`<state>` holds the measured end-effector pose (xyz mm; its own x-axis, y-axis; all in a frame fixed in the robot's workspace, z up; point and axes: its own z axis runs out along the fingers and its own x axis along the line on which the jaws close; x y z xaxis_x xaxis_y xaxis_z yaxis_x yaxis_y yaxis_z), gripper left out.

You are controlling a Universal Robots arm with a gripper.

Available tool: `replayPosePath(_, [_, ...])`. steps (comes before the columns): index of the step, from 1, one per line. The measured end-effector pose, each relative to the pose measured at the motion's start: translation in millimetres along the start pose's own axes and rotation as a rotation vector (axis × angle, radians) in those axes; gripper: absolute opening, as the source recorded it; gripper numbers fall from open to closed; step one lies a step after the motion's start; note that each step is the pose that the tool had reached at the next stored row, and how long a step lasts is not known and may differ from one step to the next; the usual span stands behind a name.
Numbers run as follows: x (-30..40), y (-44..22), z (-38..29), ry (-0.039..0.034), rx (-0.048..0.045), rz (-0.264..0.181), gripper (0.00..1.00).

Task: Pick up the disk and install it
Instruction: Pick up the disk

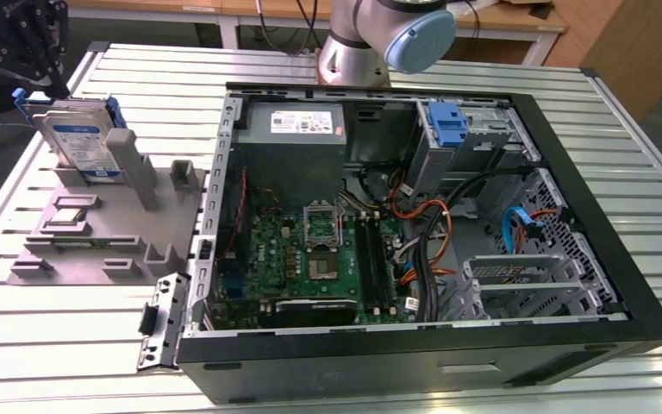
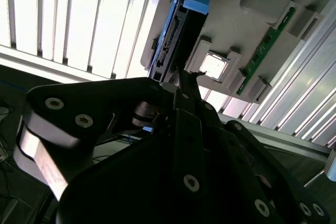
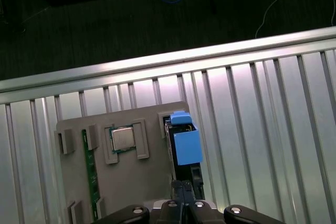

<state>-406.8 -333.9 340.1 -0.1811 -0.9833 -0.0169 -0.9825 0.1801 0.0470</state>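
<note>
Gripper (image 1: pixel 46 82), exterior view: black, hanging at about eleven o'clock from the open computer case (image 1: pixel 607 285), just above the disk (image 1: pixel 84 142) and not touching it. Disk stands on edge in a slot of the grey fixture (image 1: pixel 90 233) on the slatted table (image 1: pixel 55 345), label face showing, blue rails along its edges. Grey power-supply box (image 1: pixel 296 121) sits inside the case between ten and eleven o'clock; a bare blue bracket (image 1: pixel 452 125) is in the bay at one o'clock.

Second wrist view: gripper (image 2: pixel 185 77) fingers drawn close together, nothing between them. Disk (image 2: pixel 170 40) is seen edge-on just beyond the tips, with its blue rail end toward the camera. A processor chip (image 2: pixel 214 66) lies in the fixture pocket beside it and a green memory stick (image 2: pixel 268 40) farther along.

First wrist view: gripper (image 3: pixel 182 186) narrow and empty, lined up over the disk's (image 3: pixel 186 148) thin top edge.

Handling, as judgement: rigid metal body, moderately heavy for its size, bare faces likely slick, sensitive to knocks. Best hold looks to be across the two flat faces near the upper edge (not on the plastic rails, which may flex). The jaws would need to be wider than they stand now.
</note>
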Motion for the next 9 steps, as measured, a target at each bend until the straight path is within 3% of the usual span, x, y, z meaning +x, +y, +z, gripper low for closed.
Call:
replayPosePath(3, [0.0,0.0,0.0,0.0000,0.0000,0.000,0.24])
replayPosePath(4, [0.0,0.0,0.0,0.0000,0.0000,0.000,0.24])
replayPosePath(6, [0.0,-0.1,0.0,0.0000,0.0000,0.000,0.35])
replayPosePath(7, [0.0,-0.1,0.0,0.0000,0.0001,0.000,0.35])
replayPosePath(9, [0.0,-0.1,0.0,0.0000,0.0001,0.000,0.47])
